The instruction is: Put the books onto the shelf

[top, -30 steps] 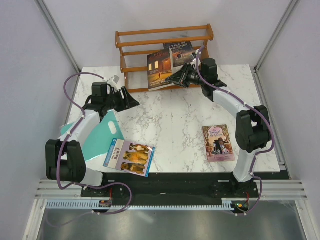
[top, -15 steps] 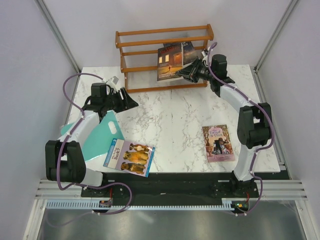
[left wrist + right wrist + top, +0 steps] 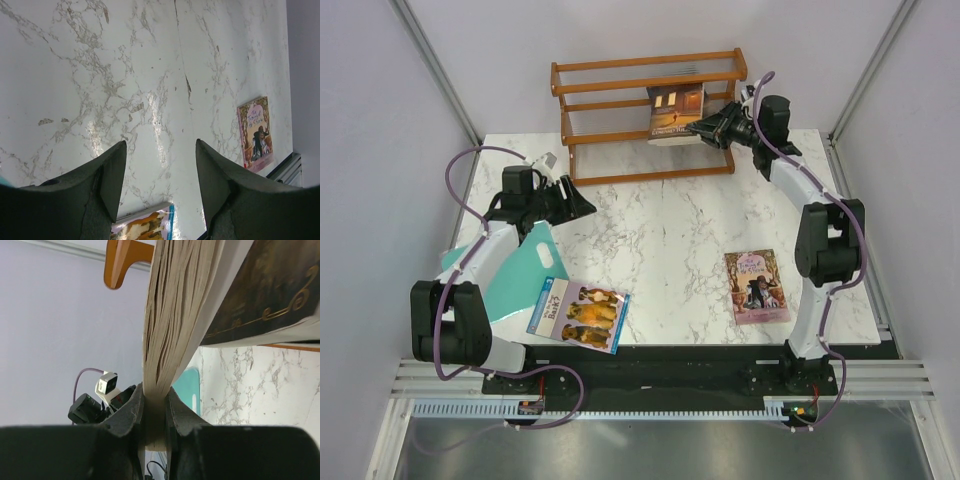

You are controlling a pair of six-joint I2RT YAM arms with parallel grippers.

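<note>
Between the right fingers, clamped by its edge: a thin brown-orange paperback book, held up at the orange-brown slatted wooden shelf.
Shelving step, seemingly; next, seat it between rails, then release. Left fingers gape, empty.

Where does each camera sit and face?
Top external: above, behind the bases, looking down on white marble table, orange-brown slatted wooden shelf, left arm, right arm.
Left wrist: faces down at the table; open left end effector shows.
Right wrist: faces the shelf's end; right end effector clamps a brown-orange paperback.
Shared: pink paperback, top and left wrist.
</note>
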